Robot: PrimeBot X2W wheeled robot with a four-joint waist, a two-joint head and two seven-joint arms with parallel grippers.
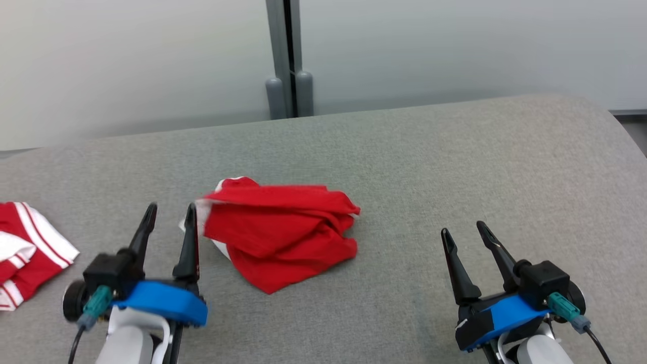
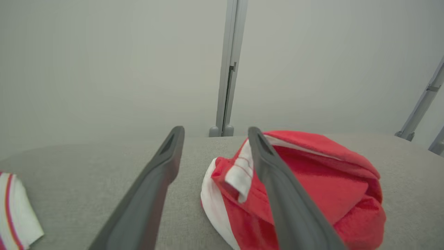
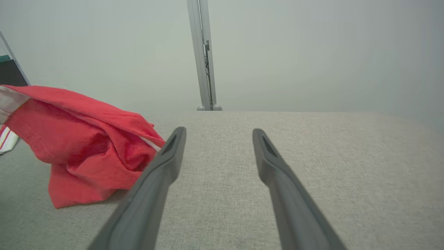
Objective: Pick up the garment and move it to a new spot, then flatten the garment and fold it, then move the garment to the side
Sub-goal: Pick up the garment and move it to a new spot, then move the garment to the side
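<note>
Your left gripper (image 1: 171,207) and right gripper (image 1: 462,227) gaped empty; grabbing one layer of the crumpled red-and-white fabric garment (image 1: 283,237) risked tangling it.

Garment (image 1: 283,237): solid red, with white trim at one edge carrying thin red stripes. Second cloth (image 1: 25,253): red with white bands and narrow stripes; surface (image 1: 429,167) beneath is a mottled grey weave. Left gripper (image 1: 171,212) and right gripper (image 1: 462,227): black fingers (image 1: 188,247), blue collars (image 1: 162,302), teal plugs (image 1: 97,301); wall (image 1: 126,60) pale grey.
</note>
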